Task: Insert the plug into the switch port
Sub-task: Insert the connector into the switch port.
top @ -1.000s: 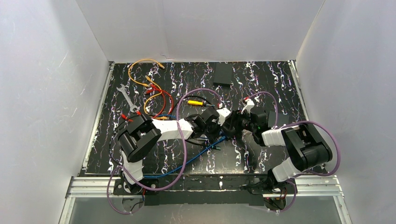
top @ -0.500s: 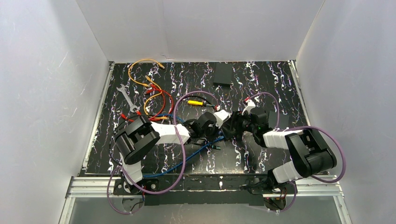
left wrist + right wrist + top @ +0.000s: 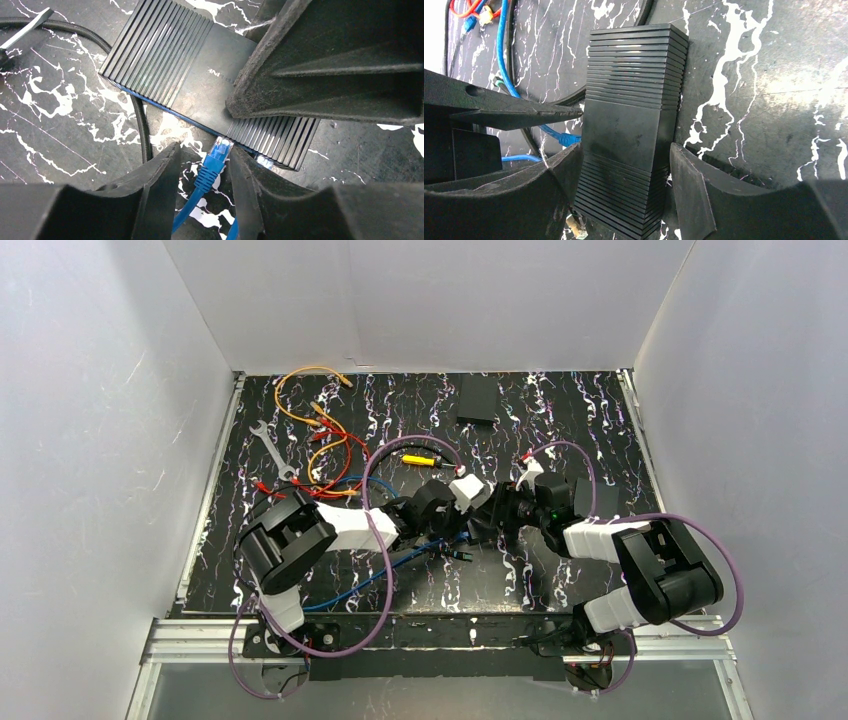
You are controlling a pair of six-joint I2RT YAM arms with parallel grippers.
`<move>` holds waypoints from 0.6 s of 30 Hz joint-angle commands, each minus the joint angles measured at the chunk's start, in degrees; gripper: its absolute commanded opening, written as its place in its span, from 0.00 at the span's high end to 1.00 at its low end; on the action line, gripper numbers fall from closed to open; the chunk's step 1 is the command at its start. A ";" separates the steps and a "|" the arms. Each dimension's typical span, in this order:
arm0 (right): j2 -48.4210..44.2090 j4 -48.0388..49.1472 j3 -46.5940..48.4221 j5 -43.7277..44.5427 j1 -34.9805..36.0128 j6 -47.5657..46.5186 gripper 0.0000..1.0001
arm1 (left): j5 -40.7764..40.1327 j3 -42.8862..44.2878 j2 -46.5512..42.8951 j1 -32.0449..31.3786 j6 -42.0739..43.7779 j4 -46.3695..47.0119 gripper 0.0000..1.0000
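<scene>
Blue plug (image 3: 218,152) lies nose-first against the switch (image 3: 190,70), at the middle of its port-side long edge, and its cable (image 3: 187,210) trails away from that edge. The left gripper (image 3: 202,155) has its jaws slightly parted around the plug's boot, with a strip of table (image 3: 60,110) showing on one side, so the plug looks flanked rather than clamped. The right gripper (image 3: 624,155) is closed across the switch's ribbed body, one finger on each long side, pinning it.

The port is hidden under the switch's edge, so I cannot tell whether the plug is fully home. If it is only part-way in, the springy cable could drag it back out or skew it now that the jaws are slack. Pushing with loose jaws might cock the plug and jam it at the port. If the right gripper let go early, the switch could slide away from the plug.
</scene>
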 commanded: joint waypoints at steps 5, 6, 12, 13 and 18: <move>0.73 -7.00 -1.63 -2.45 0.79 0.95 0.27 | -0.12 -1.24 -7.58 0.61 5.95 0.51 0.50; 0.74 -7.05 -1.59 -2.37 0.73 0.83 0.27 | 0.11 -1.24 -8.50 0.93 6.37 -0.34 0.49; 0.86 -7.38 -1.47 -2.19 0.61 0.55 0.27 | 5.20 -1.58 -13.09 2.34 9.01 -6.32 0.45; 0.84 -7.38 -1.46 -2.19 0.61 0.55 0.27 | 6.45 -1.59 -13.47 2.36 9.54 -7.57 0.45; 0.95 -7.47 -1.46 -2.38 0.61 0.46 0.27 | 10.91 -2.11 -14.37 2.44 12.52 -12.01 0.45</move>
